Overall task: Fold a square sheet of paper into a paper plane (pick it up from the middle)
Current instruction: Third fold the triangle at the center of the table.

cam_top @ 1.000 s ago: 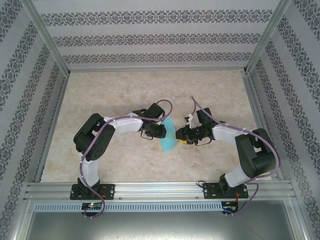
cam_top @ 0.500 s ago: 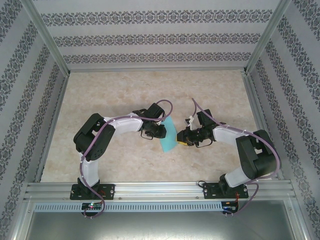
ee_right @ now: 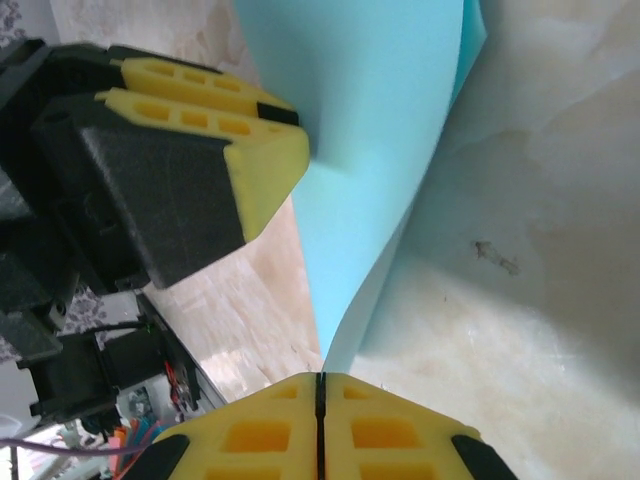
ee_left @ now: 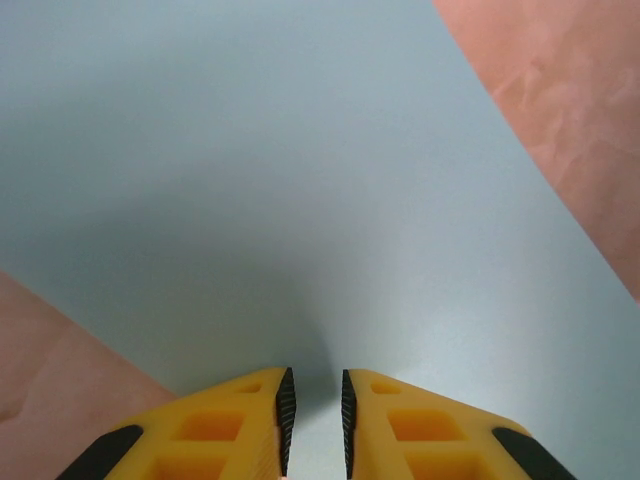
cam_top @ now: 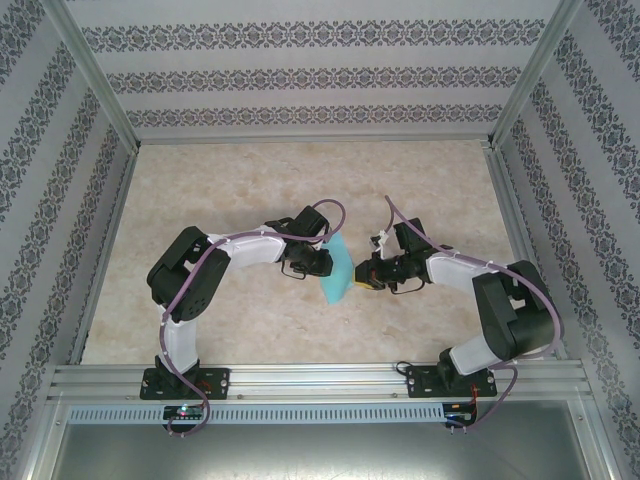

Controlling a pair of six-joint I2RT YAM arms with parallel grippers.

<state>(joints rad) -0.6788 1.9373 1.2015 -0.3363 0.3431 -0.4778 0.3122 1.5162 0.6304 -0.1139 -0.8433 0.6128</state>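
Above the table [cam_top: 250, 180], the right fingers [ee_right: 250, 430] are now pinching together on the sheet of paper [cam_top: 337, 268], with the left fingers [ee_left: 230, 425] part open at it, readying a fold.

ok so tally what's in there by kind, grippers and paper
grippers: 2 (left gripper, right gripper, the right one closing on the paper, the left one part open)
paper: 1 (square sheet of paper, light cyan, between them)
total: 3
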